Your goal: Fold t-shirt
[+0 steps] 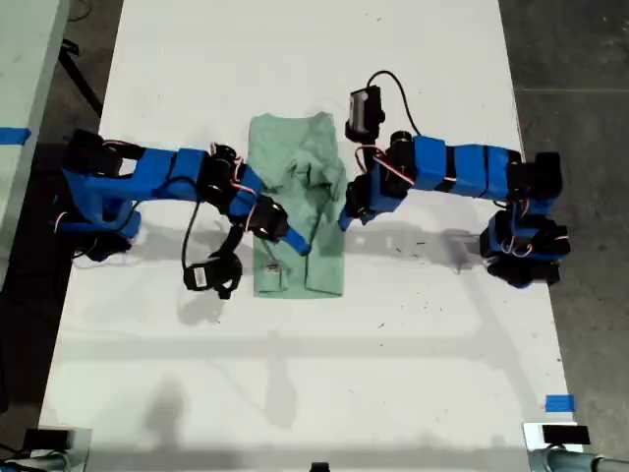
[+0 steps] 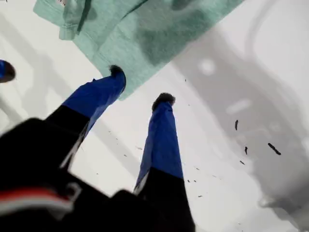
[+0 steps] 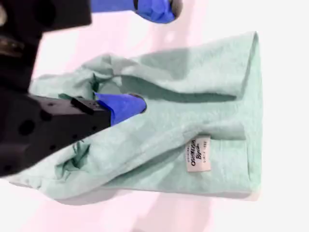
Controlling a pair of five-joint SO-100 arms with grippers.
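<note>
White table top (image 1: 413, 344): bare, w/ small dark specks (image 2: 273, 149) scattered on surface. Blue tape square (image 1: 558, 403) nr table edge, lower right of ext. view. Grey concrete floor (image 1: 570, 69) both sides. Second pale table (image 1: 25, 59) w/ blue tape strip (image 1: 14, 135), ext. view's left.

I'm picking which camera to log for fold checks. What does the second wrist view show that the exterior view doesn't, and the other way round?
Only the second wrist view: the printed wording on the t-shirt's white label.

Only the exterior view: both blue arms reaching in from opposite sides, the whole white table, and blue tape near its edge.

Both: the mint-green t-shirt, partly folded and rumpled.
</note>
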